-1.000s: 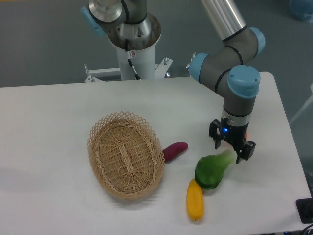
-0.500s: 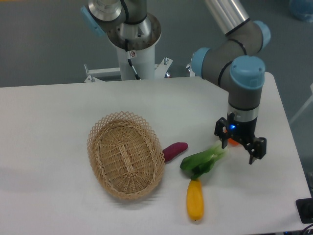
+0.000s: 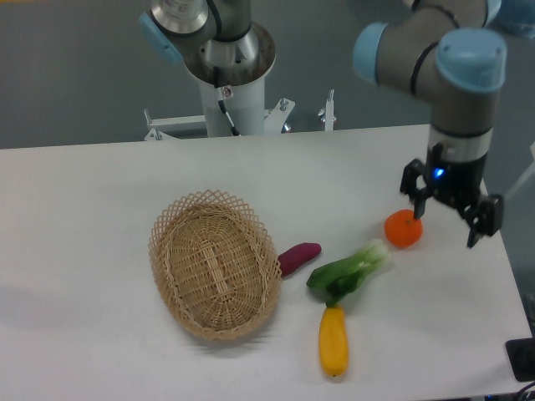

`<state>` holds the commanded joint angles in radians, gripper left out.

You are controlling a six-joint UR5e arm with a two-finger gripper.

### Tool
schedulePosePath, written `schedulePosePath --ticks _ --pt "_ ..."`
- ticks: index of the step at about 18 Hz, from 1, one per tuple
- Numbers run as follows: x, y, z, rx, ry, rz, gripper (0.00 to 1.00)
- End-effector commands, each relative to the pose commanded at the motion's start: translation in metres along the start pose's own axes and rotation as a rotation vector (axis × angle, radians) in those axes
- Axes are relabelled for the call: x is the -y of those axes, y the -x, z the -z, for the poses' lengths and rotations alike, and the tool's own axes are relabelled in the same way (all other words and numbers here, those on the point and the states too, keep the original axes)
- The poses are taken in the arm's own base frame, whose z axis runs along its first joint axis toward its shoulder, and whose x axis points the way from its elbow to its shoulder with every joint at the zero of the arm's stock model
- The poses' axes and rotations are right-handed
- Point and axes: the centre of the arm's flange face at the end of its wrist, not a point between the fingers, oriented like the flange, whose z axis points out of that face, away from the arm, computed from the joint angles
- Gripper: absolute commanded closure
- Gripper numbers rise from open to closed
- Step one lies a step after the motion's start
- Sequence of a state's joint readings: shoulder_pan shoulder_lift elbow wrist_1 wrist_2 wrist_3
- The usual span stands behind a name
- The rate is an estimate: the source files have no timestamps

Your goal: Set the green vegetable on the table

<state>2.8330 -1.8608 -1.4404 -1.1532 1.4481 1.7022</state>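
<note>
- Desk [image 3: 100, 192]: white, flat, carrying every item listed below.
- Green vegetable [image 3: 346, 271]: lying flat on the desk, right of centre; dark leaves pointing down-left, pale stalk end pointing up-right. Nothing is gripping it.
- Yellow vegetable [image 3: 333, 341]: lying on the desk just below the green vegetable's leaves, long axis running toward the front edge; whether the two are touching cannot be told.
- Purple vegetable [image 3: 298, 257]: lying between the basket and the green vegetable, its lower-left end meeting the basket rim.
- Basket [image 3: 215, 264]: oval wicker, sitting left of the vegetables; nothing showing inside it.
- Orange fruit [image 3: 403, 229]: round, sitting on the desk up-right of the stalk end, near it but apart.
- End effector [image 3: 451, 224]: hanging above the right side of the desk, fingers pointing down and spread wide, gripping nothing; a blue light is glowing on its body. One finger is showing just above the orange fruit, the other near the desk's right edge.
- Arm [image 3: 456, 92]: grey with blue joint caps, reaching in from the top right, wrist standing upright over the end effector.
- Arm base [image 3: 226, 58]: white pedestal standing behind the desk's far edge, centre-left.
- Dark object [image 3: 522, 359]: showing at the lower right corner, partly cut off; what it is cannot be told.
</note>
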Motion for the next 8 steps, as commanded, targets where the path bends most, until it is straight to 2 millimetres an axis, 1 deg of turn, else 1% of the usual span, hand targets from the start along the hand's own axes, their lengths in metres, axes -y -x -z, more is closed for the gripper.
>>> schedulePosePath --ticks 1,2,4,8 --pt "-0.017 -0.001 0.002 -0.015 0.001 -0.032 0.0" --pt "-0.028 -0.003 0.012 -0.012 0.002 -0.069 0.0" --pt "-0.046 -0.004 0.019 -0.004 -0.01 -0.086 0.0" --pt "-0.05 -0.007 0.022 -0.01 -0.034 -0.067 0.0"
